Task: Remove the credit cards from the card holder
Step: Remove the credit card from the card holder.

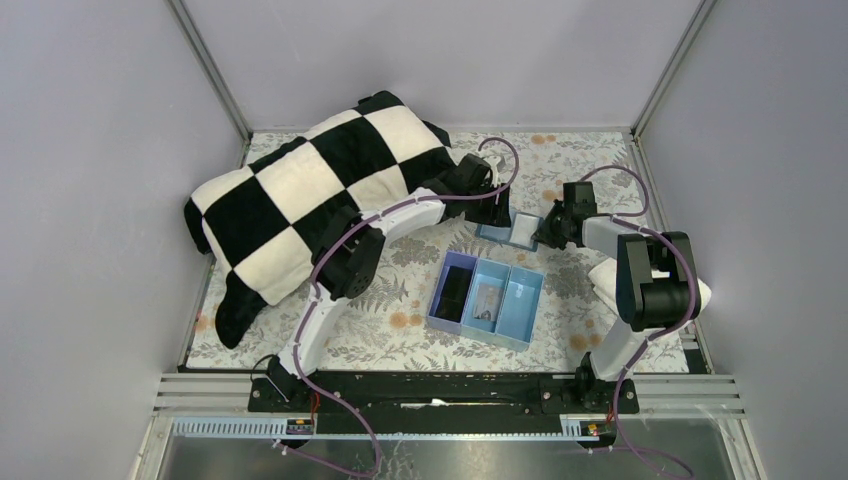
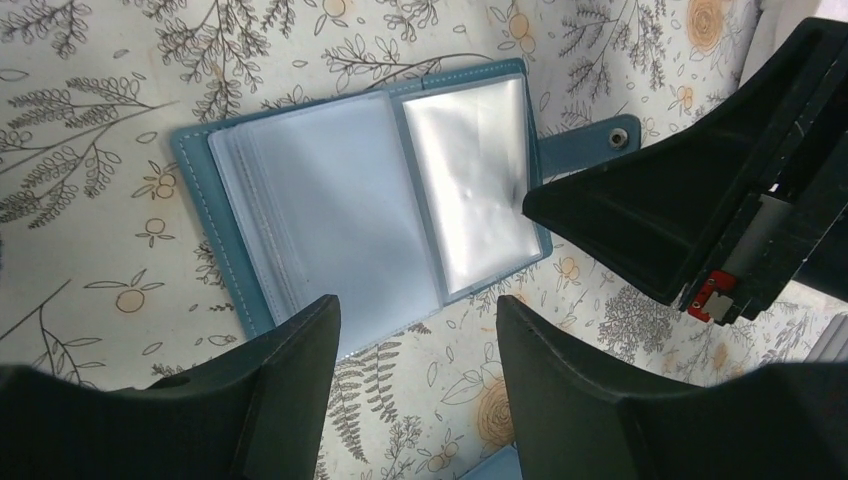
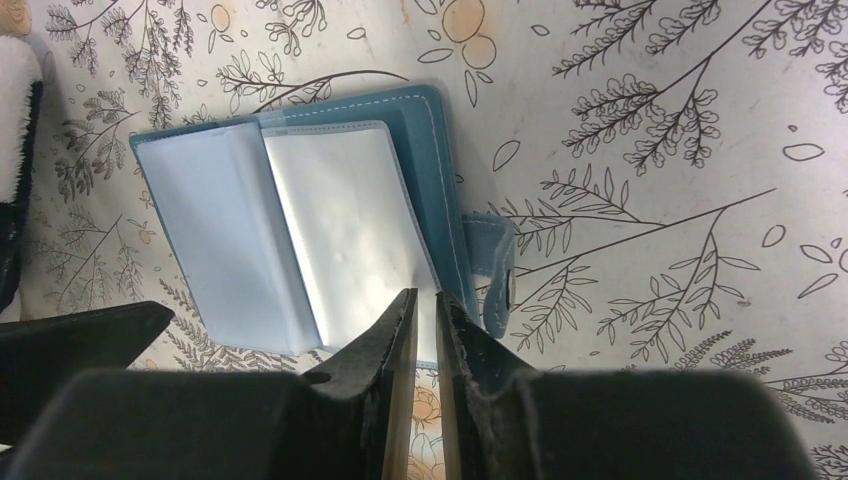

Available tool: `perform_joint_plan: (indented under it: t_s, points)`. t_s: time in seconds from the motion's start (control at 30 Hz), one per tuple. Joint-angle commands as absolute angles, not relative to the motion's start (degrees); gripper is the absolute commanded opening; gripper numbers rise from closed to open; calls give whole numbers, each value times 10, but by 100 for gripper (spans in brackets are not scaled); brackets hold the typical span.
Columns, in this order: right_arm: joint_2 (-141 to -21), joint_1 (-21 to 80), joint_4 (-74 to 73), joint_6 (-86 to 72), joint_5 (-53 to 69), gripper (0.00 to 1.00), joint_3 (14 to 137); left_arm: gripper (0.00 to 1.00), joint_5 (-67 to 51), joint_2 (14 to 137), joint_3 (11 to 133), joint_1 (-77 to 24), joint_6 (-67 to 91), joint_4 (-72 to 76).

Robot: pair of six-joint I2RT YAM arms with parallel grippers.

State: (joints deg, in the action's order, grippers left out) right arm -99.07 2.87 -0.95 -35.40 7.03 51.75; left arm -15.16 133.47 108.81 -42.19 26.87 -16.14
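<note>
Card holder: lies open and flat on the floral cloth, pockets up, between both grippers.
Credit cards: none seen inside the clear pockets; what looks like one lies out in the blue box.
Left gripper: jaws apart, empty, over the holder's edge.
Right gripper: jaws almost together at the page edge; cannot tell if it pinches anything.
Progress: well along, judging by the pockets; no card is seen left to pull.

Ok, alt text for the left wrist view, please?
A blue-teal bifold card holder lies open on a floral tablecloth, clear plastic sleeves showing. The left gripper's black fingers stand apart over its near edge; the right gripper's tip sits at the right-hand sleeve's edge.
</note>
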Motion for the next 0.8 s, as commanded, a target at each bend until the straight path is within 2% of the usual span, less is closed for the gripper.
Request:
perform_joint_plan:
  t_s: [0.0,0.5,0.77]
  points:
    - [-990,25,-5,-347,72,19,513,63,-138,1335,1126,-420,257,-162]
    - [-988,23,-6,-346,78,20,510,66,-148,1376,1139,-419,271,-173]
    - [-991,23,16,-347,83,19,503,60,-181,1383,1147,-420,274,-170]
